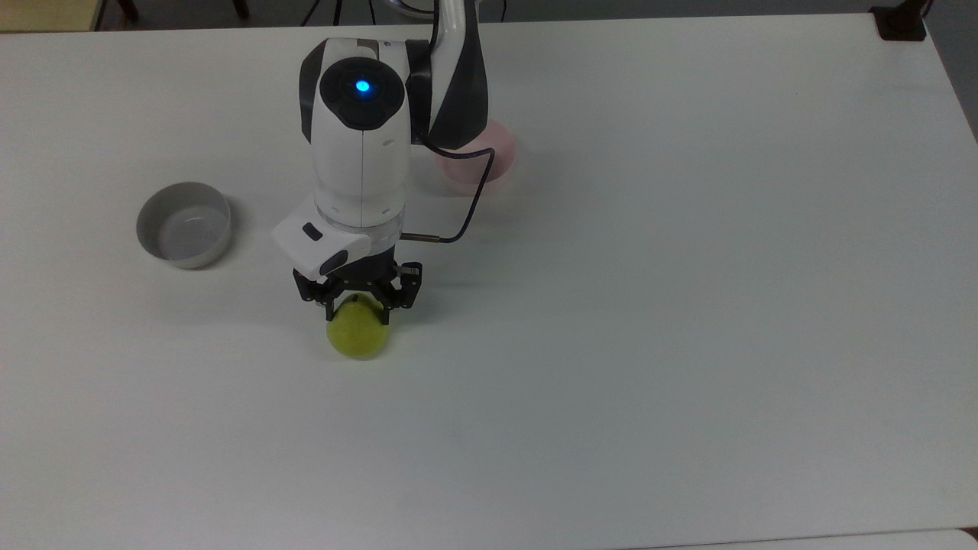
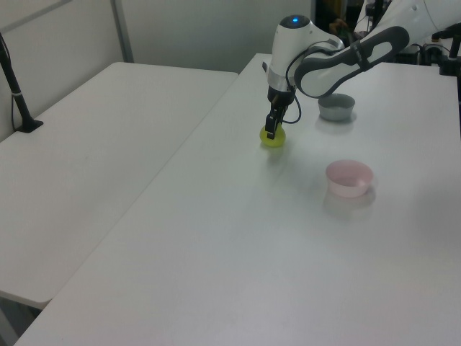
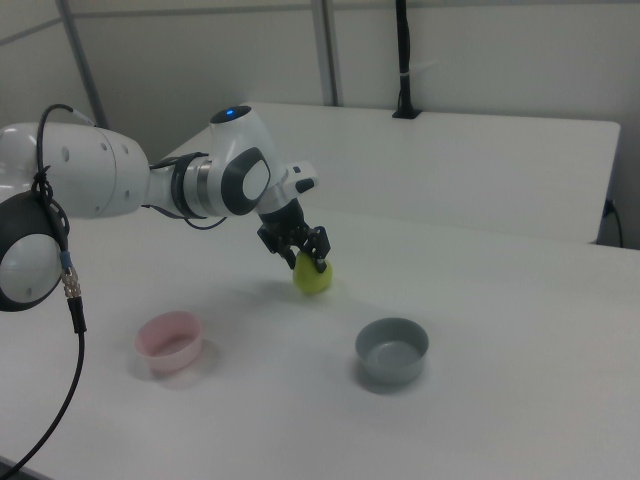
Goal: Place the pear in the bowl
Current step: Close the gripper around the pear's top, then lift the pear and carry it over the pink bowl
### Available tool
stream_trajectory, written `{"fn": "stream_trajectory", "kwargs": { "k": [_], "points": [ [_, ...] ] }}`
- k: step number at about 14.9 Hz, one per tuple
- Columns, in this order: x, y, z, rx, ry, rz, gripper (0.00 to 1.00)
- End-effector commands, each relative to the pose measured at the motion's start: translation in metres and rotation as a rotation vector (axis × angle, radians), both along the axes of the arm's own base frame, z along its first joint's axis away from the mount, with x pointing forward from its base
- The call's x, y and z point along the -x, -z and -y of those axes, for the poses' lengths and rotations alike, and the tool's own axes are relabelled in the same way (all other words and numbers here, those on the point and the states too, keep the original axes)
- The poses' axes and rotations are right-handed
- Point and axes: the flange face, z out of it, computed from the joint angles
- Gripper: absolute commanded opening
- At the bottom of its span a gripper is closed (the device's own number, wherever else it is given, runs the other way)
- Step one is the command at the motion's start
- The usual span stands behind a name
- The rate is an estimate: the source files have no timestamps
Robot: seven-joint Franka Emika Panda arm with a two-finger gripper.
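The yellow-green pear [image 1: 356,338] [image 2: 273,139] [image 3: 314,279] sits low on the white table, in the middle of the top view's left half. My gripper [image 1: 357,305] [image 2: 271,132] [image 3: 308,262] points down over it, its black fingers pressed against both sides of the pear's upper part. The pale pink bowl [image 1: 500,155] [image 2: 349,179] [image 3: 169,339] stands apart from the pear. In the top view it lies behind the arm, partly hidden by the arm's dark link. Nothing lies in it.
A grey bowl [image 1: 184,224] [image 2: 336,107] [image 3: 392,349] of like size stands at the top view's left, holding nothing. A black cable [image 1: 466,206] loops off the wrist. A second white table [image 2: 94,151] adjoins on the left view's left.
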Motion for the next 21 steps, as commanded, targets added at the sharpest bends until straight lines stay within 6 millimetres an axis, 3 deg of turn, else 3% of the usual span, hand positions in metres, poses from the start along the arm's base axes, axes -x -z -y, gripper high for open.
{"fn": "stream_trajectory", "kwargs": {
  "k": [1,6,11,14,16,21],
  "points": [
    [0.007,-0.02,-0.002,0.018,-0.015,-0.007,0.39],
    [0.012,-0.034,-0.004,0.022,-0.015,-0.016,0.39],
    [0.046,-0.048,-0.014,0.025,-0.036,-0.047,0.39],
    [0.078,-0.06,-0.033,0.025,-0.068,-0.06,0.39],
    [0.113,-0.067,-0.061,0.034,-0.111,-0.1,0.39],
    [0.161,-0.077,-0.109,0.07,-0.185,-0.21,0.39]
  ]
}}
